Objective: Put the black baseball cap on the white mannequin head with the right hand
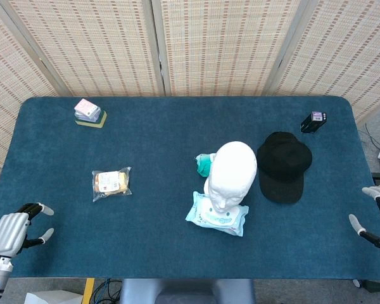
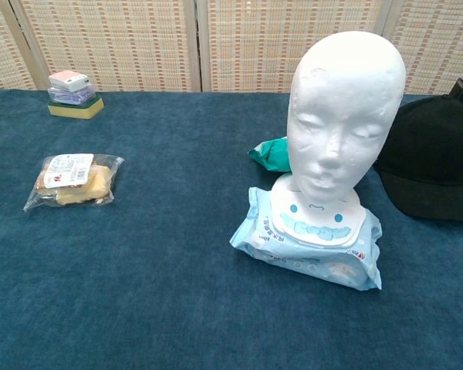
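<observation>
cap (image 1: 284, 166) black, soft fabric, light, flat on desk (image 1: 164, 253) just at 3 o'clock of white mannequin head (image 1: 231, 175); crown will crumple, stiff brim toward 6 o'clock likely best hold. right hand (image 1: 379, 218) at desk's 4 o'clock edge, fingers spread, empty. left hand (image 1: 16, 228) at 8 o'clock, fingers loosely apart, empty.

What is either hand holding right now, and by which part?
Nothing. The left hand and right hand sit empty at the table's near corners, and the black baseball cap lies untouched beside the mannequin head.
</observation>
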### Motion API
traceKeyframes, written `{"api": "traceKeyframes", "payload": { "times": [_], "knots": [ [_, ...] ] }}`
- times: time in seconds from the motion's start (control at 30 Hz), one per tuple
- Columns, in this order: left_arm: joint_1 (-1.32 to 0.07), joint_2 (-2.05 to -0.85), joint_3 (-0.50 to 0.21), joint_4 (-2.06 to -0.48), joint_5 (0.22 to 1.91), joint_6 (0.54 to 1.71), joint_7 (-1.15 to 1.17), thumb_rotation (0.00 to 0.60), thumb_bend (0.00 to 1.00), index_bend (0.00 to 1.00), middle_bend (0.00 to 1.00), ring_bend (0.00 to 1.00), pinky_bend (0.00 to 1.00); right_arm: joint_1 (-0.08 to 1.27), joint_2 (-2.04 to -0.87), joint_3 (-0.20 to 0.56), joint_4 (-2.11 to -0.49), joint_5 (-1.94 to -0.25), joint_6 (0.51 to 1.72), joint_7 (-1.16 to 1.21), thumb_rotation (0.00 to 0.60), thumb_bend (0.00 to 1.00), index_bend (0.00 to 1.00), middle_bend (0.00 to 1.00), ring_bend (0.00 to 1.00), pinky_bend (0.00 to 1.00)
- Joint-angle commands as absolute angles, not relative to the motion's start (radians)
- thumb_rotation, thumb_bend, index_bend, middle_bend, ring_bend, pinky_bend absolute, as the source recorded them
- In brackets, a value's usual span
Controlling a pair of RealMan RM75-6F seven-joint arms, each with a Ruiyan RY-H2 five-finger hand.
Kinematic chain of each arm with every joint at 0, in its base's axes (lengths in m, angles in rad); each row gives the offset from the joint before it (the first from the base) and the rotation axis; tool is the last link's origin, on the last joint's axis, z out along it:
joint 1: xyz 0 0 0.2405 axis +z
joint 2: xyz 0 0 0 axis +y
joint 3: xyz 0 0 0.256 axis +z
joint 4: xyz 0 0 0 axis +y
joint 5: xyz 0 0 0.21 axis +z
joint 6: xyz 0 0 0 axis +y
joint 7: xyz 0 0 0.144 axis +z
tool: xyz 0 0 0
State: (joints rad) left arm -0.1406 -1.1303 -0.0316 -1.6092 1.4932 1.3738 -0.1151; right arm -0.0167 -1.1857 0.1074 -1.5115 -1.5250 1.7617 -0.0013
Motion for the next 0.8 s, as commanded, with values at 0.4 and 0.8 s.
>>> {"api": "traceKeyframes", "payload": {
  "times": [0.4,0.8],
  "knots": [
    [-0.135,-1.14,-0.033,-1.581,1.493,1.399,-0.136,0.6,0.22,0.42,0.39,0.3,0.51,0.013,-1.228,0.104,-1.491,-1.573,1.723,-0.029,0.6,0.21,0.33,0.35,0.19,0.28],
    [-0.13,-1.133,-0.031,-1.579,1.49,1.408,-0.146,0.6,0.22,0.42,0.39,0.3,0.51,0.061,-1.36,0.17,-1.285,-1.586,1.769,0.007,0.6,0.16,0.48,0.57,0.36,0.41]
  ]
}}
